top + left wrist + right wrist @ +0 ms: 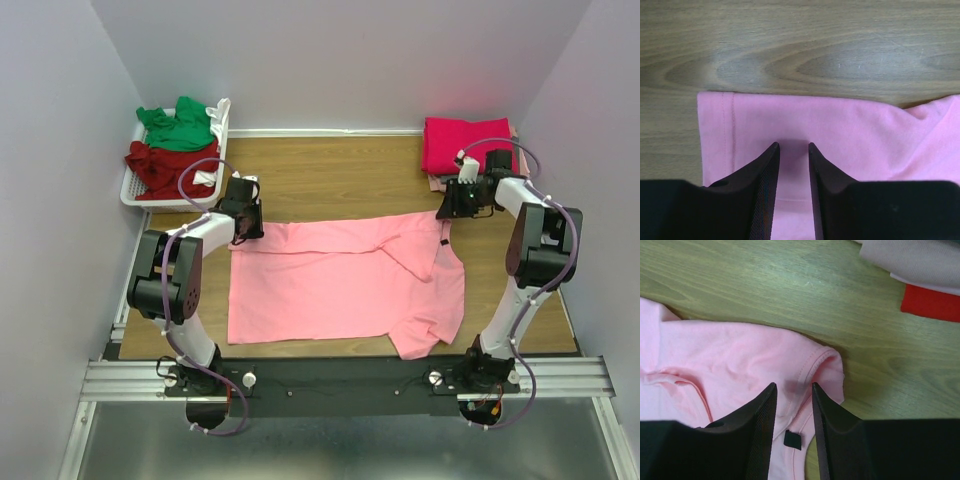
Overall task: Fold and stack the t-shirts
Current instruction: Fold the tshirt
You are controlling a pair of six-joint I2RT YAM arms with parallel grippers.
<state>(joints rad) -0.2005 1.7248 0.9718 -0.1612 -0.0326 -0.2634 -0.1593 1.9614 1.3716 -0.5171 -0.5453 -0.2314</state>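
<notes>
Overhead, the light pink t-shirt (340,290) lies spread on the wooden table (330,175), with the left gripper (250,228) at its far left corner and the right gripper (452,208) at its far right. Left wrist: fingers narrowly apart over the hemmed corner; I cannot tell whether they pinch it. Right wrist: a similar narrow gap at the collar, beside the dark neck label (792,440), grip unclear.

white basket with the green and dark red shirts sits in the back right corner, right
No: the white basket with the green shirt and dark red shirt sits in the back left corner, as the top external view shows.
</notes>
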